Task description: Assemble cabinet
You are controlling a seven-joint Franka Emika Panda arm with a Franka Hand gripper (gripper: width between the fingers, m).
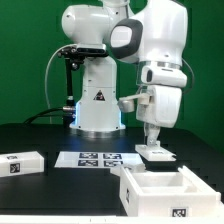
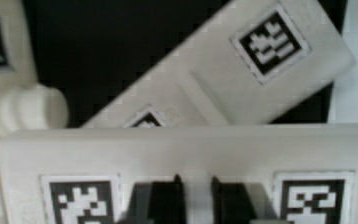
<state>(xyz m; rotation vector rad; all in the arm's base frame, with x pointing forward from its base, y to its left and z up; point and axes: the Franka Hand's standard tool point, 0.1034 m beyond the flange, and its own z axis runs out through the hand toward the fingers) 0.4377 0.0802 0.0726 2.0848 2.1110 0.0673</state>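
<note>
My gripper [image 1: 151, 140] hangs at the exterior view's right, its fingers down on a small white panel [image 1: 156, 154] just behind the open white cabinet box [image 1: 160, 190]. In the wrist view the fingers [image 2: 151, 202] stand close together over a white panel [image 2: 185, 150] with a tag on each side, and a thin white strip shows between them. They look shut on that panel. Beyond it lies a second, slanted white panel [image 2: 247, 60] with a tag, and a rounded white knob [image 2: 25, 102].
The marker board [image 1: 95, 158] lies flat in front of the robot pedestal [image 1: 98, 105]. A loose white tagged part [image 1: 20, 164] lies at the exterior view's left. The table is black.
</note>
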